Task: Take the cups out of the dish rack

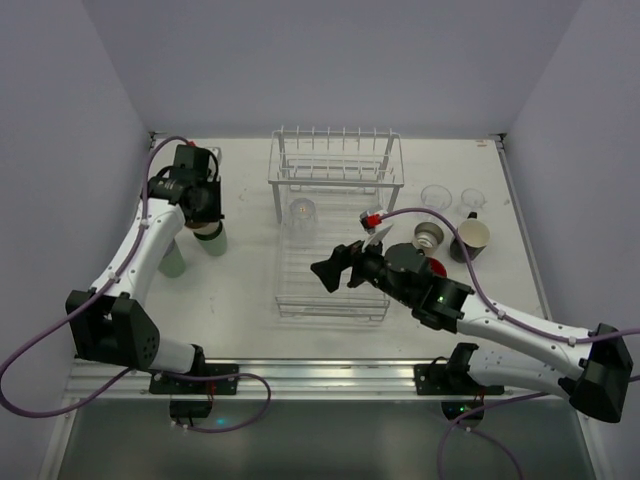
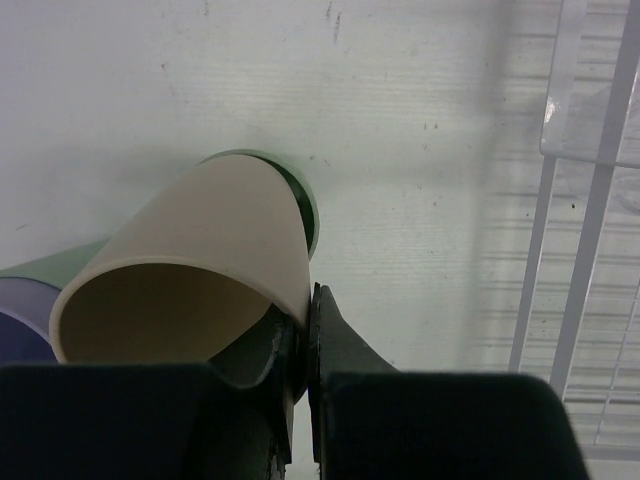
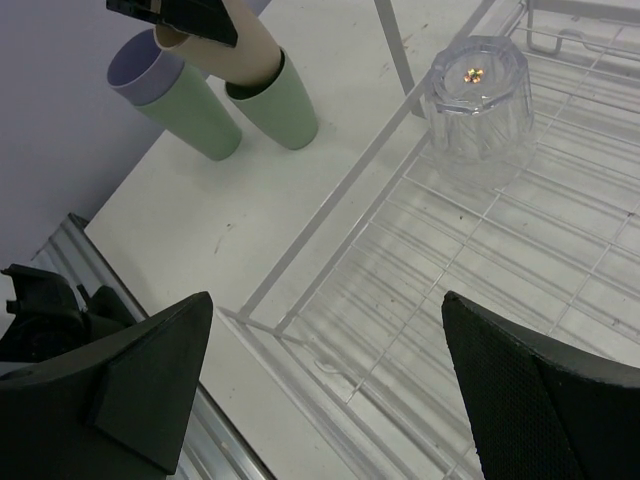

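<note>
My left gripper (image 2: 305,325) is shut on the rim of a tan cup (image 2: 190,265), one finger inside it and one outside. That cup leans in the mouth of a pale green cup (image 2: 305,200) standing left of the dish rack (image 1: 330,300). Beside them a lavender cup (image 3: 135,65) sits in another green cup (image 3: 195,120). One clear cup (image 3: 478,95) stands upside down in the rack's low basket (image 3: 340,180). My right gripper (image 3: 330,370) hangs open over the basket's middle, nothing between its fingers. From above, the left gripper (image 1: 205,218) and right gripper (image 1: 335,268) both show.
Right of the rack stand two clear cups (image 1: 435,195) (image 1: 472,198), a black cup (image 1: 470,240), a greyish cup (image 1: 428,235) and a red cup (image 1: 437,265) partly under my right arm. The rack's raised pronged shelf (image 1: 335,150) is at the back.
</note>
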